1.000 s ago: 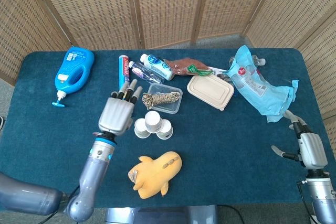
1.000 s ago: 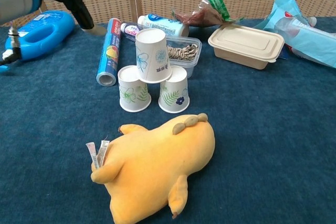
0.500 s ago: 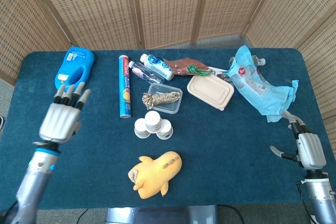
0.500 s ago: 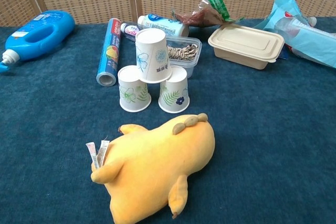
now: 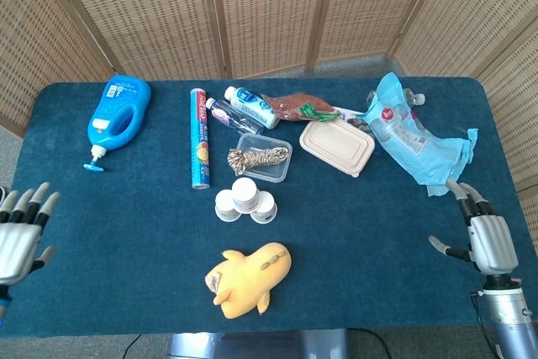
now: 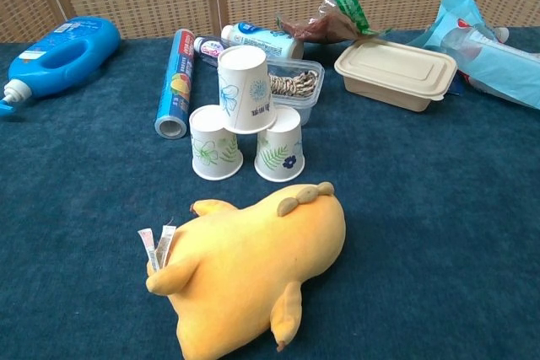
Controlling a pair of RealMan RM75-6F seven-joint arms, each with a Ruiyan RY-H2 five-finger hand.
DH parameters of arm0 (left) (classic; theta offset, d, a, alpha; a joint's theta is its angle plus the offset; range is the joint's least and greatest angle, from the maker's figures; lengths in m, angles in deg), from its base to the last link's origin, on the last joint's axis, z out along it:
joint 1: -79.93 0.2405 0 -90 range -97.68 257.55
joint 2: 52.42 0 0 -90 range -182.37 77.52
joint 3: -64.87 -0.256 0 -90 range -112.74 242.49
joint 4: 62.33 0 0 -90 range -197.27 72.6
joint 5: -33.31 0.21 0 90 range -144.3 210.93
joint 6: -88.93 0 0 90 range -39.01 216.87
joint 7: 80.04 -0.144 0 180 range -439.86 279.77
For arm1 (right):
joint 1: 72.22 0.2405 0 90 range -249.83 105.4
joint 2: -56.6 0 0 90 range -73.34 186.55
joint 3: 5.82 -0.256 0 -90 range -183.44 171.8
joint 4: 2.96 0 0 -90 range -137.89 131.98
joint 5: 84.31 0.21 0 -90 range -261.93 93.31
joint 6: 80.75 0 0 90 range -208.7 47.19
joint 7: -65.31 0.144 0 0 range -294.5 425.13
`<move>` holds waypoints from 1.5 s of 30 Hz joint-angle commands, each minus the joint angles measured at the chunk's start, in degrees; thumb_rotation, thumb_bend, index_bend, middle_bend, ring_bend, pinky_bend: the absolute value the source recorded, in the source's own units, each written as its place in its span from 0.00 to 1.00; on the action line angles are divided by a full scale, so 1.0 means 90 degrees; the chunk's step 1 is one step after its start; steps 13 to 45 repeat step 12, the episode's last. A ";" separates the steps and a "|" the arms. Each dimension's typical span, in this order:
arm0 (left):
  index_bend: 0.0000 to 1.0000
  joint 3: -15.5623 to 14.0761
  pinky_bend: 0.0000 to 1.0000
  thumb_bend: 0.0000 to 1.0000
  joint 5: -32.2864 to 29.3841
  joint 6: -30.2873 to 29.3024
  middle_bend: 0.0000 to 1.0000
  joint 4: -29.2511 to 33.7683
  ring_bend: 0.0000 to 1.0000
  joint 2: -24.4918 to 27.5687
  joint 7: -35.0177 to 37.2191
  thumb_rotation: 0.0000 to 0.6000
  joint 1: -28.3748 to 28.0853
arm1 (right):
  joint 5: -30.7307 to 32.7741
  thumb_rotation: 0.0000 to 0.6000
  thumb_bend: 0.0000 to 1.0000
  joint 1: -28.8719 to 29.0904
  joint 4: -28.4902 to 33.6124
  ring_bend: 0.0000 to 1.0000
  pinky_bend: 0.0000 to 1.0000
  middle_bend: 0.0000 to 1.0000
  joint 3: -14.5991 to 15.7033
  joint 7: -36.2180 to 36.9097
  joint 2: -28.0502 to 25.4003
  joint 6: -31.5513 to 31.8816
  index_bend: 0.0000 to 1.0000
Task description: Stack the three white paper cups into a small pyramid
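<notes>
Three white paper cups stand upside down as a small pyramid in the middle of the table. The top cup (image 6: 244,88) (image 5: 245,192) rests across the left cup (image 6: 213,142) (image 5: 226,204) and the right cup (image 6: 281,143) (image 5: 265,207). My left hand (image 5: 18,233) is far off at the table's left front edge, fingers spread, holding nothing. My right hand (image 5: 483,234) hovers at the right front edge, also empty with fingers apart. Neither hand shows in the chest view.
A yellow plush toy (image 6: 249,271) lies just in front of the cups. Behind them are a clear box of rope (image 6: 295,83), a blue roll (image 6: 175,69), bottles (image 6: 257,40), a beige lidded container (image 6: 396,72), a blue detergent jug (image 5: 118,113) and a light blue bag (image 5: 412,136).
My left hand has drawn back from beside the cups to the far left front edge of the table. The pyramid stays standing. The right hand has barely shifted.
</notes>
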 commanded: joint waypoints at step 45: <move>0.01 0.0416 0.00 0.31 0.0493 -0.0276 0.00 -0.0427 0.00 0.0197 0.1693 1.00 0.0860 | 0.0324 1.00 0.00 -0.0095 0.0777 0.00 0.01 0.02 0.0013 -0.0617 -0.0408 -0.0264 0.00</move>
